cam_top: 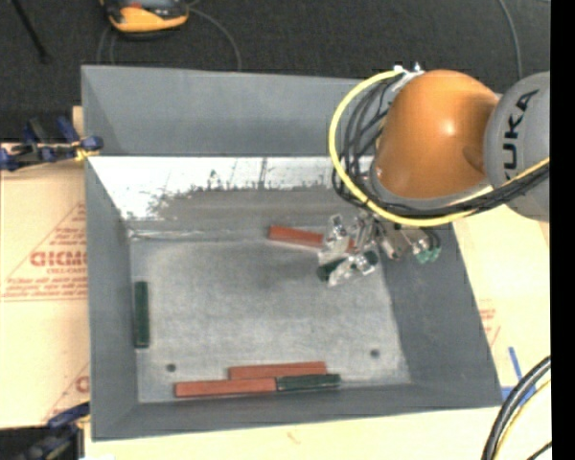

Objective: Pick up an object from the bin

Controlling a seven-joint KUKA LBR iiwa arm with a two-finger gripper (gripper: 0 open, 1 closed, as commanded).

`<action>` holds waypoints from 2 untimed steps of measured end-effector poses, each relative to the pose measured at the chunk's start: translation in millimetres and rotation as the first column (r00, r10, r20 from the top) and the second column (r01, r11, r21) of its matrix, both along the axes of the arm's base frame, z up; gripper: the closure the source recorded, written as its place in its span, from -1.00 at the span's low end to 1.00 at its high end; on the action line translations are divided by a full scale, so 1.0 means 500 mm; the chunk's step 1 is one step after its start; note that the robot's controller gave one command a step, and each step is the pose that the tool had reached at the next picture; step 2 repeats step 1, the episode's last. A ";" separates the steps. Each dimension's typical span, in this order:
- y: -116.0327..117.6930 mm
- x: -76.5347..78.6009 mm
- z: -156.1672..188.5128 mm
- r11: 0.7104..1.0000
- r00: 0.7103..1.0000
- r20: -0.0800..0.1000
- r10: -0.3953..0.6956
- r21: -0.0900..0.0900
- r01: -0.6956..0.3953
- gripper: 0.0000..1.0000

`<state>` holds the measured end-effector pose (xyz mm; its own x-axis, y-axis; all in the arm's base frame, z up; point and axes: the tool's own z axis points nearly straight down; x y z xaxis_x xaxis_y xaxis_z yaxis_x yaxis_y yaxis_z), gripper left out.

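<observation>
The claw [350, 254] sits at the right end of a red-brown bar [292, 236]; its opening cannot be told. The arm [522, 132] reads KUKA.

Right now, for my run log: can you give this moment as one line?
tool: at end of back red-brown stick | left: dark green stick | front: two red-brown sticks, short green stick

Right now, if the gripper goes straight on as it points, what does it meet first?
Probably the floor of the grey metal bin, beside the flat red-brown stick; depth is unclear, so perhaps that stick.
</observation>
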<state>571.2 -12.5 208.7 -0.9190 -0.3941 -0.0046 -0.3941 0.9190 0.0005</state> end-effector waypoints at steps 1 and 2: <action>0.000 0.000 0.000 1.000 1.000 0.000 0.000 0.000 0.000 1.00; 0.000 0.000 0.000 1.000 1.000 0.000 0.000 0.000 0.000 1.00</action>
